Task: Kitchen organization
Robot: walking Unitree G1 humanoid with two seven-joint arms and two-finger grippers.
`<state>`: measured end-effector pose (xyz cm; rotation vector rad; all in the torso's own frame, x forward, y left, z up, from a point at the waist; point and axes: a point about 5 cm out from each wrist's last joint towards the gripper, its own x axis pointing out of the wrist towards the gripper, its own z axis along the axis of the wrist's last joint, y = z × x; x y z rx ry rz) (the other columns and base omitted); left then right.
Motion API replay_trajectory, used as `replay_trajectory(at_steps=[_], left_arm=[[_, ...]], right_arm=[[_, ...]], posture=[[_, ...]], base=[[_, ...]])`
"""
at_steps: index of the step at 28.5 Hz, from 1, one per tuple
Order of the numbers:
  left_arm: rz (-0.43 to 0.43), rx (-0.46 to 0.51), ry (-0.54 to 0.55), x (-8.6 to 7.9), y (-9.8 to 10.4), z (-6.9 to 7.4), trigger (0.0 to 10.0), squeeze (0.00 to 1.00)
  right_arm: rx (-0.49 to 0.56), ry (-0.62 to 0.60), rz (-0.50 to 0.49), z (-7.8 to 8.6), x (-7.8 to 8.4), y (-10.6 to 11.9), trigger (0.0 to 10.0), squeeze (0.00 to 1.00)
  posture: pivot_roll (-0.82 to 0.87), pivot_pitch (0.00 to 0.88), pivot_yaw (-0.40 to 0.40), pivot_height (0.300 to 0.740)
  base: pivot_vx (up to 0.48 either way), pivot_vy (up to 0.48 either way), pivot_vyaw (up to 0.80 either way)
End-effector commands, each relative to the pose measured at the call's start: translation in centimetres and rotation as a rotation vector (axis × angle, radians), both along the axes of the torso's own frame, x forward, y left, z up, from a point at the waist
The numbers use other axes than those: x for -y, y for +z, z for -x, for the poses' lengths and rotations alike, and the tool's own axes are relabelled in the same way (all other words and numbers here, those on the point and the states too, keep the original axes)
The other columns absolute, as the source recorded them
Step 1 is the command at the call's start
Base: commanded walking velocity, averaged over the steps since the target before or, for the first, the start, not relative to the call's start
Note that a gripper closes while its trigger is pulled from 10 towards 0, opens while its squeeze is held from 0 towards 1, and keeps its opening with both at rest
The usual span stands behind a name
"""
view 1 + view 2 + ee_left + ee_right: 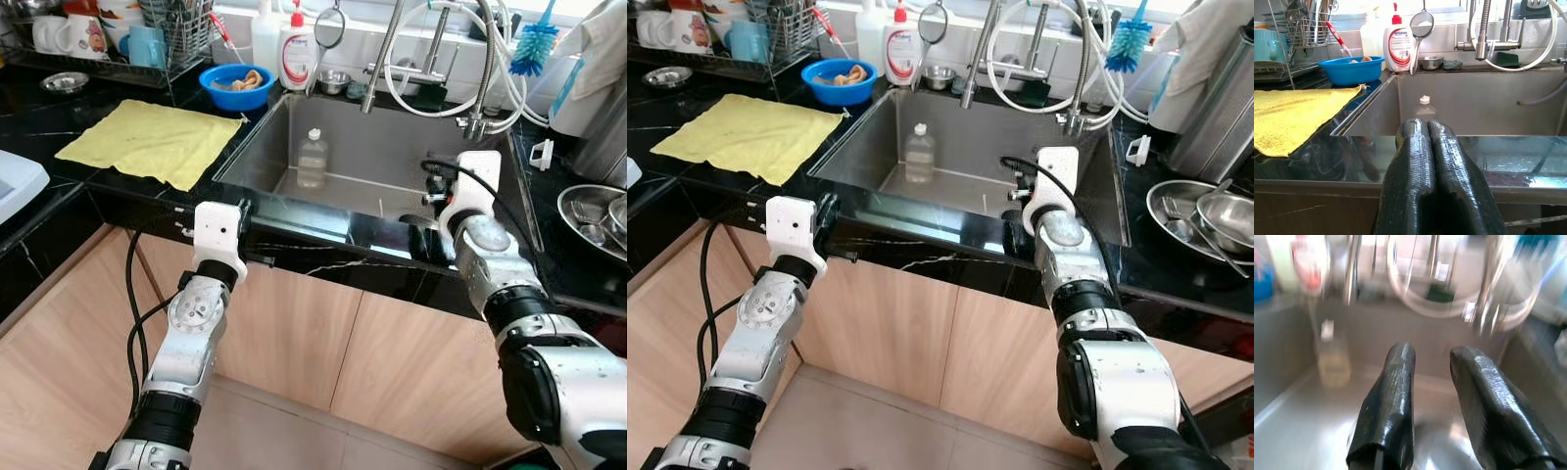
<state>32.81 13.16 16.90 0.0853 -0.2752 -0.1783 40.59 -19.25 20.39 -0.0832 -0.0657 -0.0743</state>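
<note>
The right end effector (1432, 401), fingers parted and empty, is hanging over the sink (392, 157) while the left end effector (1436, 161) is sitting pinched shut at the desk edge, apparently reaching for the bottle (313, 159) standing upright at the sink's far left, which next needs a forward approach.

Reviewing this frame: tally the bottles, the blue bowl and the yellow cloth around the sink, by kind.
Bottles: 3 — one in the sink, white bottle, red-capped bottle
Blue bowl: 1
Yellow cloth: 1
Total: 5
</note>
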Motion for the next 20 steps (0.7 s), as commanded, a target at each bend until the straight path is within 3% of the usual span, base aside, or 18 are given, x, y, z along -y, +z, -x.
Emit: replay_trajectory(at_steps=[1, 6, 10, 11, 13, 16, 20], left_arm=[[0.006, 0.006, 0.006, 0.0, 0.1, 0.0, 10.0, 0.0], [0.016, -0.001, 0.002, 0.3, -0.1, 0.2, 10.0, 0.0], [0.017, -0.007, -0.005, 0.4, -0.2, 0.2, 10.0, 0.0], [0.017, -0.007, -0.005, 0.4, -0.2, 0.2, 10.0, 0.0], [0.014, -0.019, -0.016, 0.3, -0.4, 0.1, 10.0, 0.0], [0.004, -0.021, -0.029, 0.3, -0.4, -0.2, 10.0, 0.0], [0.005, 0.002, -0.033, 0.5, 0.3, -0.6, 10.0, 0.0]], right_arm=[[0.076, -0.016, 0.016, 0.2, 0.3, 1.1, 10.0, 0.0], [0.227, -0.132, 0.079, 3.2, 1.8, 1.3, 10.0, 0.0], [0.238, -0.212, 0.12, 5.9, 3.6, 0.3, 10.0, 0.0], [0.238, -0.212, 0.12, 5.9, 3.6, 0.3, 10.0, 0.0], [0.233, -0.273, 0.083, 7.8, 4.7, -0.6, 10.0, 0.0], [0.223, -0.281, 0.082, 9.3, 4.5, -1.6, 10.0, 0.0], [0.232, -0.25, 0.095, 9.8, 3.7, -1.7, 10.0, 0.0]], posture=[[0.14, 0.0, -0.071, 0.74], [0.12, 0.0, -0.062, 0.74], [0.11, 0.0, -0.053, 0.74], [0.11, 0.0, -0.053, 0.74], [0.08, 0.0, -0.032, 0.74], [0.08, 0.0, -0.017, 0.74], [0.11, 0.0, -0.015, 0.74]], base=[[0.0, 0.0, 0.0], [0.0, 0.0, 0.0], [0.0, 0.0, 0.0], [0.0, 0.0, 0.0], [0.0, 0.0, 0.0], [0.0, 0.0, 0.0], [0.0, 0.0, 0.0]])
